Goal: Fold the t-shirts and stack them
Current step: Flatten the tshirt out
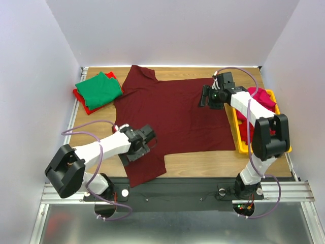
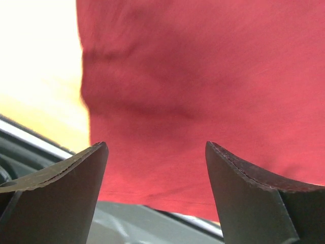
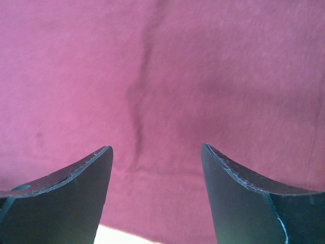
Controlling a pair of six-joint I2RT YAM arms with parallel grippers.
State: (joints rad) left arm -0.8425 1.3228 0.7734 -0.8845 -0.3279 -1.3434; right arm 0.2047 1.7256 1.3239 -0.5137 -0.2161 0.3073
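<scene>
A lab test cell: white panel walls (image 1: 35,61) enclose a wooden table (image 1: 203,163) on aluminium rails (image 1: 299,189).

maroon t-shirt (image 1: 172,114) spread flat | green t-shirt (image 1: 99,89) folded atop red t-shirt (image 1: 81,99)

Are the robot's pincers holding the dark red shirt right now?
No. The left pincer and the right pincer are both open over the maroon t-shirt, gripping nothing.

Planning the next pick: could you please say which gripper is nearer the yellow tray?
Right: right gripper beside the yellow tray; left gripper far across the maroon shirt.
</scene>
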